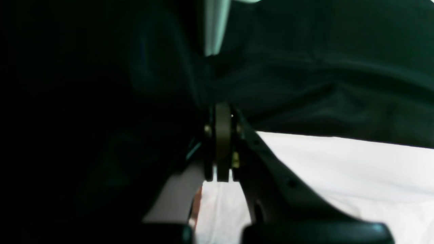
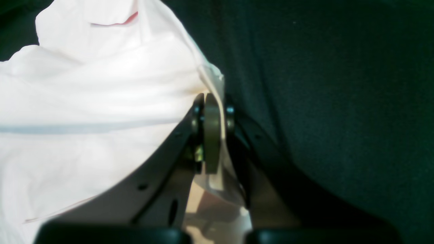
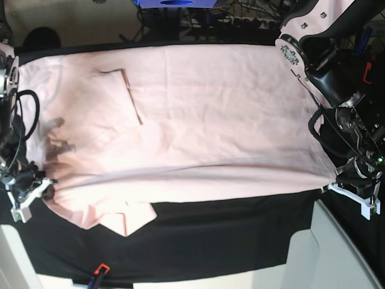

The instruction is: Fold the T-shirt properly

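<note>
Creasing pink cotton T-shirt point(image 3: 198, 120)

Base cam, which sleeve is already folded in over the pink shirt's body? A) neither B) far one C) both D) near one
B: the far sleeve lies flat on the T-shirt, while the near sleeve sticks out onto the black cloth.

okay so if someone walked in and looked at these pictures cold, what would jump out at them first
The big pale pink T-shirt spread wide across the black cloth, filling most of the base view. Next, the two arms at its near corners: the right claw is shut on the shirt's edge on that view's left, and the left claw sits closed at the hem corner on the right. A sleeve pokes onto the black cloth near the front.
</note>
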### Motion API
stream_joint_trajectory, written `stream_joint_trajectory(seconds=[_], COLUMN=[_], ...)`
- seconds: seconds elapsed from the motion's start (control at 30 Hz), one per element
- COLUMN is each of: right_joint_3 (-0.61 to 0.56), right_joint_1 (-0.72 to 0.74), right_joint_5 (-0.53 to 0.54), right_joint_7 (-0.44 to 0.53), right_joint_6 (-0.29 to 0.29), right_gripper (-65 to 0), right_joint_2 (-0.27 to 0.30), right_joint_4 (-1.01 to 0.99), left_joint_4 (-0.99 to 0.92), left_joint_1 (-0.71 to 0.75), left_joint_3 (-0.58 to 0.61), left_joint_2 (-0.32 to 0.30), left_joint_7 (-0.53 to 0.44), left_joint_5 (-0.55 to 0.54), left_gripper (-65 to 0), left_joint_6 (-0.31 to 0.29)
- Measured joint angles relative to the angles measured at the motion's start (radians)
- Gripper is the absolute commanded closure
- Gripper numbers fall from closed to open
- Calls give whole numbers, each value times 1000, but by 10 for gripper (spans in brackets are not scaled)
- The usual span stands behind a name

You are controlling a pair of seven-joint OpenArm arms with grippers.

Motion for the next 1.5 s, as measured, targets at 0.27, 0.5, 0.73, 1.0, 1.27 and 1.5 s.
stream_joint_trajectory(seconds=[0.27,0.5,0.73,1.0,1.27,1.5], right_joint_3=[0,2,2,1,1,1], right_joint_1=[0,0,-11,-34,-40,-40], right_joint_5=[1,1,5,4,4,4], right_joint_7=[27,62,69,64,66,66], right_joint_6=[0,0,0,0,0,0], right_gripper=[0,0,0,0,0,0], right_joint_2=[-1,-6,-8,-7,-5,-5], right_joint_4=[2,4,6,5,5,5], left_joint_4=[3,-5,-129,-160,-402,-538], left_joint_1=[16,16,2,-6,-8,-70], left_joint_3=[1,0,1,1,0,1], left_joint_2=[-2,-2,-2,-6,-45,-67], left_joint_7=[0,-3,-27,-54,-237,-340], left_joint_5=[0,0,11,9,22,13], left_gripper=[0,0,-191,-400,-400,-400], left_joint_6=[0,0,1,3,10,8])
